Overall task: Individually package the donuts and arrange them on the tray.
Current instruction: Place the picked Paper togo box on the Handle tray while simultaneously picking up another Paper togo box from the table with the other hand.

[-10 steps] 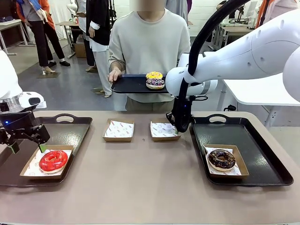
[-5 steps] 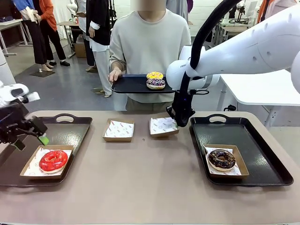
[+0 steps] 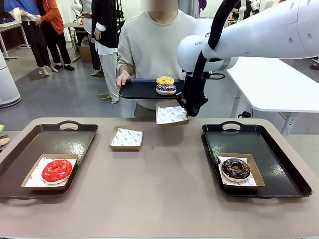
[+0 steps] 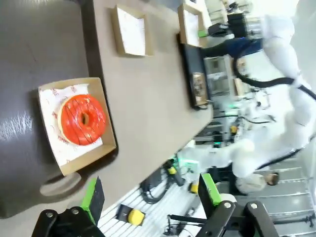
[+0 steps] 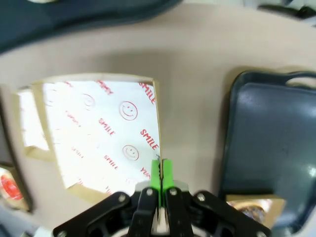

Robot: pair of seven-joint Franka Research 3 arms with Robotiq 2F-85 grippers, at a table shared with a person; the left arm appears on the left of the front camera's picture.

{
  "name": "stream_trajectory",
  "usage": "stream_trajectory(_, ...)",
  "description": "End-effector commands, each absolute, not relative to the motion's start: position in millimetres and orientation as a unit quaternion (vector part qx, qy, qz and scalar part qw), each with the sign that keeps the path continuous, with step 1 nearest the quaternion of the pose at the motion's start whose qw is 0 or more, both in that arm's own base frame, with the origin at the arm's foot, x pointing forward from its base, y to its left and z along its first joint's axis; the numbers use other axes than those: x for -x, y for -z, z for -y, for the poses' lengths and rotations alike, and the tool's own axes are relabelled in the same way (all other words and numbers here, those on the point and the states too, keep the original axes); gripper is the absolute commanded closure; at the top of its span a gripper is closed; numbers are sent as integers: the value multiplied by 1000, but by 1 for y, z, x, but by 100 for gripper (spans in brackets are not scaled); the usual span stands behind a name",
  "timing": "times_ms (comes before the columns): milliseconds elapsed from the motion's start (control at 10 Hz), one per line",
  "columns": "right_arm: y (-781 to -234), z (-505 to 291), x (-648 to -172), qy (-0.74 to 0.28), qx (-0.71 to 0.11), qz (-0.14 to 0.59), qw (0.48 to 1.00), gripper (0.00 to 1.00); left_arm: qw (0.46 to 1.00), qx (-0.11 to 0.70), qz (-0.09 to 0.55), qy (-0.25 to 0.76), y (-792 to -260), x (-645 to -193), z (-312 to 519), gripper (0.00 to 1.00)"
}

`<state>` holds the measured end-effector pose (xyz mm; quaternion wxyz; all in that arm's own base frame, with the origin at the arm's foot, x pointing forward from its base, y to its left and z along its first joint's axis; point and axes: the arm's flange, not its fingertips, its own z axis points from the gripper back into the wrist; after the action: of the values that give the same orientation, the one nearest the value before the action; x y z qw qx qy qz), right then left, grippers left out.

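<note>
My right gripper [image 3: 187, 112] is shut on the rim of an empty paper-lined box [image 3: 171, 114] and holds it tilted in the air, just below the black tray [image 3: 139, 89] in the person's hands. A yellow donut [image 3: 165, 80] and a purple donut [image 3: 166, 89] lie on that tray. In the right wrist view the pads [image 5: 159, 177] pinch the box [image 5: 98, 143] edge. The red donut [image 3: 56, 170] lies in a box on the left tray [image 3: 55, 138]; the chocolate donut [image 3: 235, 169] lies boxed on the right tray [image 3: 271, 149]. My left gripper [image 4: 150, 192] stands open, raised off to the left of the red donut [image 4: 82, 119].
One more empty lined box [image 3: 126, 138] rests on the table between the two trays. The person stands at the far edge, one hand [image 3: 121, 78] on the tray. A white table [image 3: 269, 84] stands behind on the right, and people stand far back left.
The right gripper has lifted the box off the table and carried it up toward the person's tray. The left arm has drawn back out of the front view to the left.
</note>
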<state>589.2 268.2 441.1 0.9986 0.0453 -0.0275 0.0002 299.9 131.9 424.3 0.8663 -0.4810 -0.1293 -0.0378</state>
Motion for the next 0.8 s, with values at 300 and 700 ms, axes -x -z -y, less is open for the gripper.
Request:
stream_trajectory(300, -457, -293, -600, 8, -20, 1, 1000, 100, 809, 578, 103, -28, -362, -302, -203, 0)
stream_trajectory(700, -454, -293, -604, 17, -23, 1, 1000, 100, 778, 611, 126, -71, -348, -292, -240, 0)
